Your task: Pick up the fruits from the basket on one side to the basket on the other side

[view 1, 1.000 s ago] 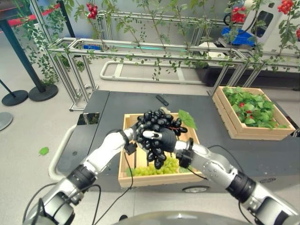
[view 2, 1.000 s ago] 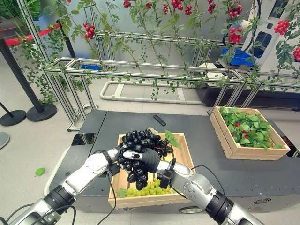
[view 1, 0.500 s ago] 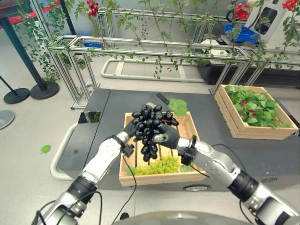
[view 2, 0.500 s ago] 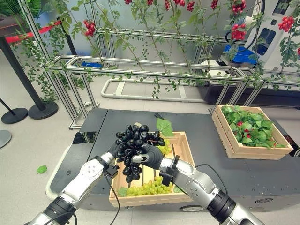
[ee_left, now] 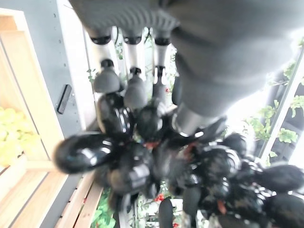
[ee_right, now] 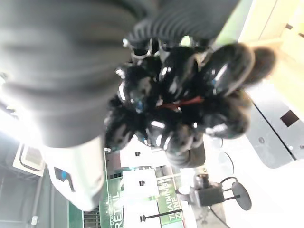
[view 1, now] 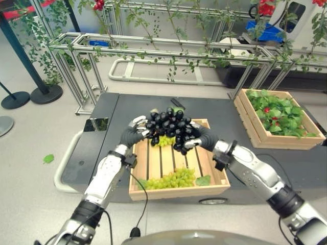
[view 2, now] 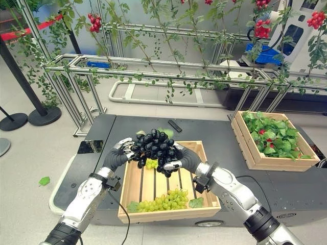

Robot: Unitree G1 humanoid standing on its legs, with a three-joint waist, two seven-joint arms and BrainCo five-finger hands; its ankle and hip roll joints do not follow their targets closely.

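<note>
You had both hands cradling the black grape bunch (view 1: 170, 127): left hand (view 1: 132, 135) and right hand (view 1: 200, 139) fingers curled against opposite sides, spreading its loose weight above the wooden crate (view 1: 153, 163).

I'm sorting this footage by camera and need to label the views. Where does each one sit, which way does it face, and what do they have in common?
Left eye view: head camera looking down at the near slatted wooden crate; both arms show, left hand and right hand cupping the bunch of black grapes.
Right eye view: the same scene from slightly aside, with the leaf-filled wooden crate to the right.
Left wrist view: along its own fingers into the grapes.
Right wrist view: past its dark ribbed cover at the grapes.
All four share the grapes.
</note>
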